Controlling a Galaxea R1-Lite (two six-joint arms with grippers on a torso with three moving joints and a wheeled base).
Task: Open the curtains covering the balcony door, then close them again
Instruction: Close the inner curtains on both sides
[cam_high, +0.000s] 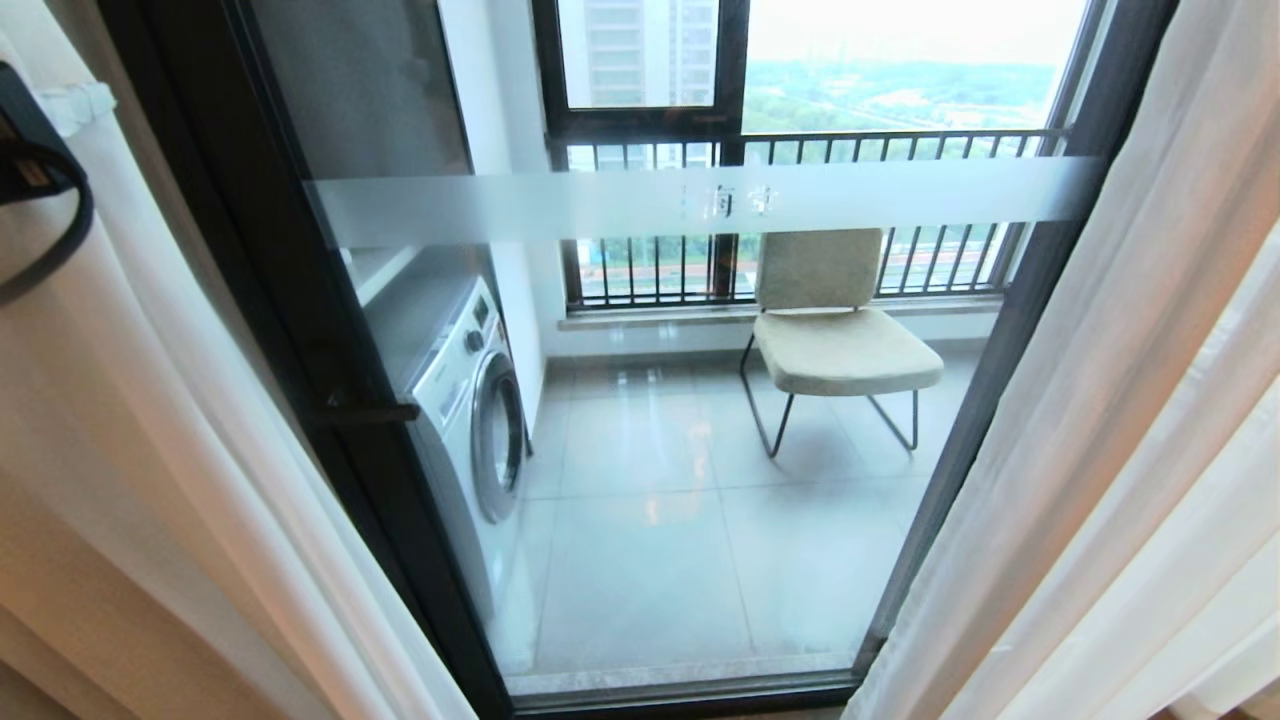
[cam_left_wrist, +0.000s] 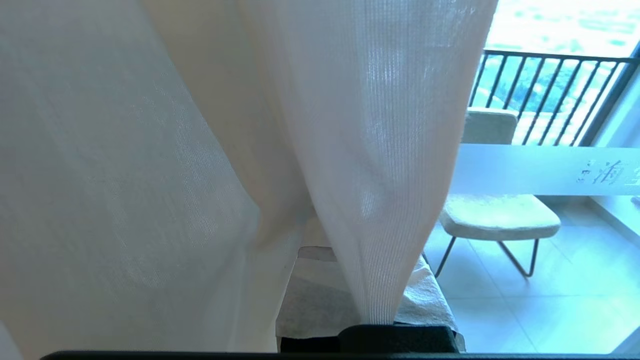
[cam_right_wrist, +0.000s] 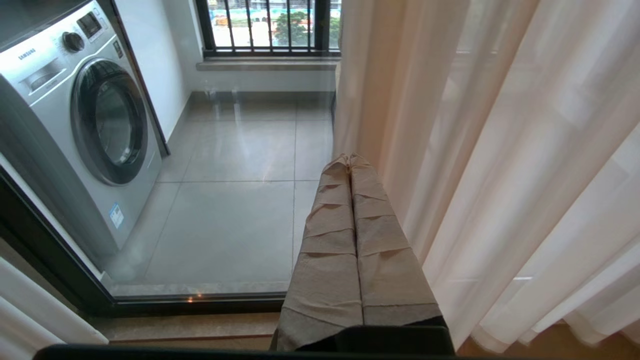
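The curtains hang parted to both sides of the balcony door (cam_high: 700, 205), a glass panel in a black frame with a frosted band. The left curtain (cam_high: 180, 450) is sheer white. My left gripper (cam_left_wrist: 360, 250) is shut on a fold of that sheer curtain (cam_left_wrist: 380, 150), which runs between its tape-wrapped fingers (cam_left_wrist: 310, 295) and hides their tips. In the head view only a black part of the left arm (cam_high: 30, 150) shows at the far left edge. My right gripper (cam_right_wrist: 350, 160) is shut with nothing in it, just beside the right curtain (cam_right_wrist: 500, 175), low before the door.
Behind the glass stand a washing machine (cam_high: 470, 420) on the left and a beige chair (cam_high: 830, 330) on thin metal legs. A black-framed window with railing bars (cam_high: 800, 150) is at the back. A black handle (cam_high: 365, 412) sticks out from the door frame.
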